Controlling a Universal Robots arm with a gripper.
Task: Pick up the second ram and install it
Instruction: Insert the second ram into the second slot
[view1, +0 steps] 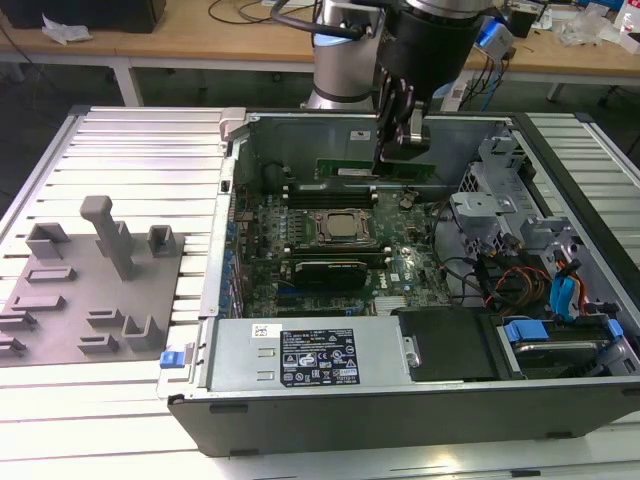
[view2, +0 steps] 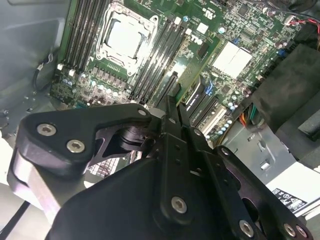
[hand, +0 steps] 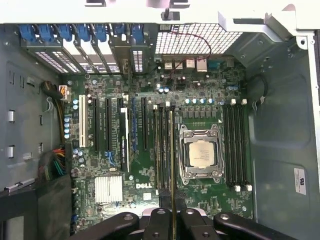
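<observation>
Above the memory slots (hand: 162, 150) beside the processor socket (hand: 201, 154), the claw (hand: 173, 212) pinching the second ram (hand: 172, 165) edge-on.

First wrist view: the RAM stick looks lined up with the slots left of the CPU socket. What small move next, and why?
Probably a short, straight descent. In the first wrist view the pincer is shut on the second RAM stick, seen edge-on, running parallel to the empty memory slots beside the CPU socket. In the exterior view the stick hangs above the motherboard, not seated.
</observation>
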